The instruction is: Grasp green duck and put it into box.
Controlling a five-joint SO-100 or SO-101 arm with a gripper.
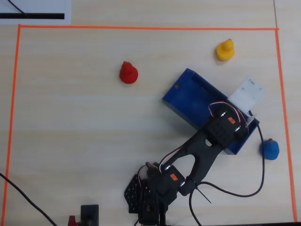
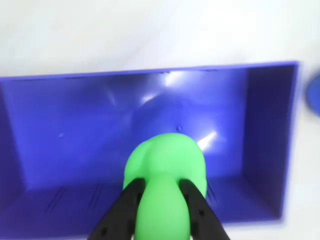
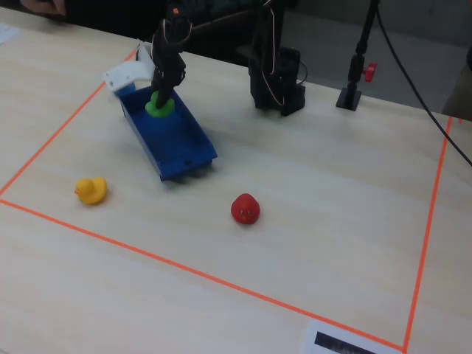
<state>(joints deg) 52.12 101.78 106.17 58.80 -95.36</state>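
The green duck [image 2: 165,157] sits between my gripper's [image 2: 161,184] two black fingers, which are shut on its sides. It is held inside the dark blue box [image 2: 75,110], near its middle in the wrist view. I cannot tell whether it touches the floor. In the fixed view the duck [image 3: 160,105] is in the far half of the box [image 3: 181,144], under the gripper [image 3: 160,94]. In the overhead view the arm's wrist [image 1: 226,125] covers the lower right end of the box [image 1: 188,94] and hides the duck.
A yellow duck [image 1: 225,50], a red duck [image 1: 128,72] and a blue duck [image 1: 270,149] stand on the table outside the box. A white part [image 1: 247,92] fixed to the gripper hangs over the box's edge. Orange tape [image 1: 141,28] frames the work area. The arm's base [image 1: 150,197] is at the bottom.
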